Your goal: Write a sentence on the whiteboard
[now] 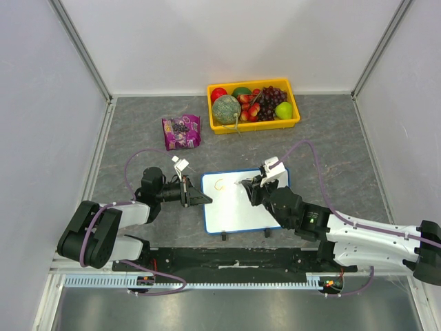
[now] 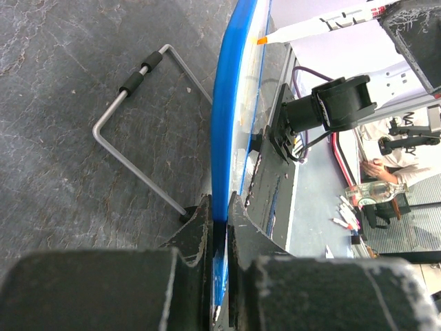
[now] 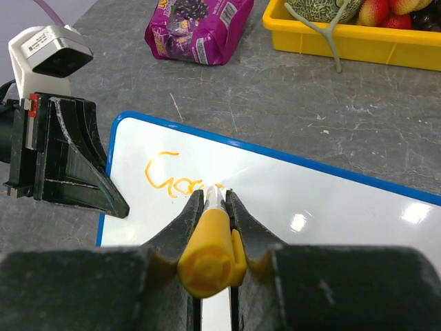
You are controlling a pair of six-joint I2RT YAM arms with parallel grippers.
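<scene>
Jaws of the left gripper (image 2: 219, 219) are closed on the thin blue rim of the whiteboard (image 1: 241, 210) at its left edge. Those of the right gripper (image 3: 216, 201) are closed around a marker (image 3: 210, 248) with a yellow end cap, which is pointed at the board.

The whiteboard is propped up at a tilt on the grey table (image 1: 138, 131), close to the arms' bases and roughly between the two arms. Two small black feet (image 1: 223, 236) are seen at its near edge. The sentence (image 3: 167, 181) is written in thin orange cursive near the board's far left corner (only a capital G and about two round letters can be read). The marker's tip appears to touch the board at the end of the last letter.

In the left wrist view a bent metal wire (image 2: 138, 117) with a black sleeve is seen on the table just beside the rim. Beyond the board and well apart from it, a purple packet (image 1: 181, 132) is seen on the table. Further back a yellow tray (image 1: 289, 125) is set near the far wall, filled with a netted melon (image 1: 226, 109), red fruit, dark grapes (image 1: 272, 98) and a green apple (image 1: 283, 109).
</scene>
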